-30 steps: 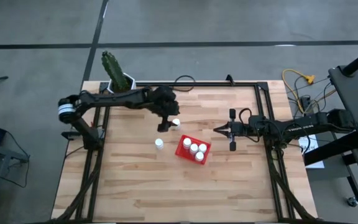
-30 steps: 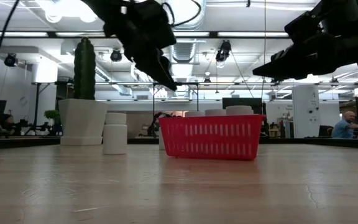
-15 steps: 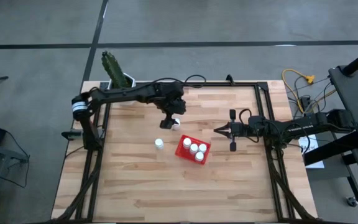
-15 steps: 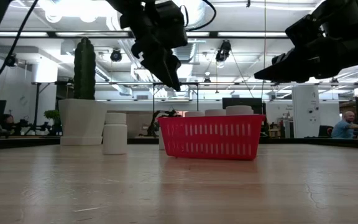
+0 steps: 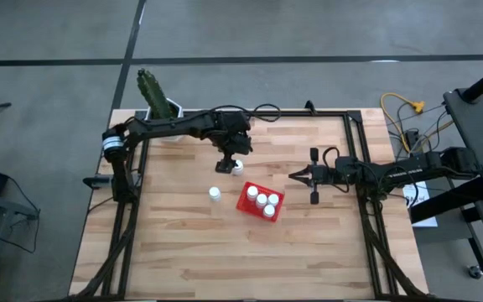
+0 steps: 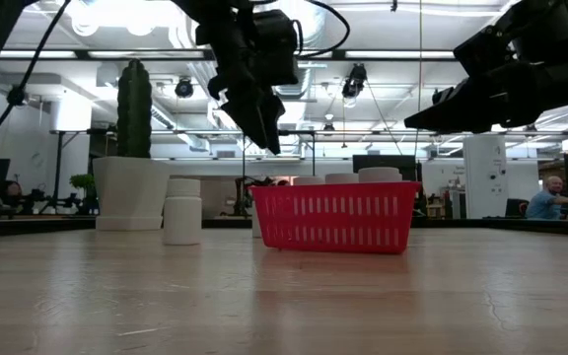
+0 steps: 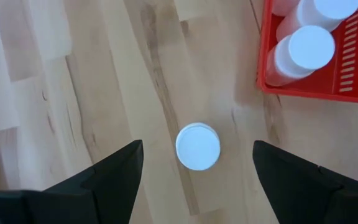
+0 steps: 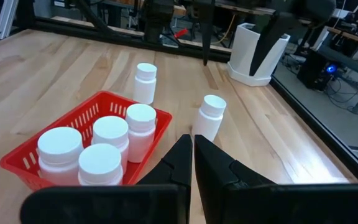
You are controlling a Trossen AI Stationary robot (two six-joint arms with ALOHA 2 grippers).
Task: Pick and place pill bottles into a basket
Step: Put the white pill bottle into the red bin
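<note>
Red mesh basket (image 5: 261,200) sits near the middle of the wooden table (image 5: 183,252), holding four white pill bottles (image 8: 107,143); I count them best from the right wrist view, since the low view shows only cap tops above the basket wall (image 6: 335,217).

Two bottles stand loose on the table. One (image 5: 215,194) stands apart, left of the basket in the high view. The other (image 5: 237,165) is just beside the left gripper (image 5: 228,164), on the far side of the basket.

From above I cannot judge how the left gripper stands. The left wrist view settles it: I look straight down on a white cap (image 7: 197,147), the two dark fingers (image 7: 114,171) spread wide to either side of it, touching nothing, a basket corner (image 7: 303,93) close by. The low view adds that this gripper (image 6: 264,123) hangs well above the table.

Right gripper (image 5: 294,175) waits off the basket's right side, raised, its fingers pressed together and holding nothing, as its own wrist view (image 8: 191,155) shows.

Cactus in a white pot (image 5: 159,105) stands at the far left corner.
</note>
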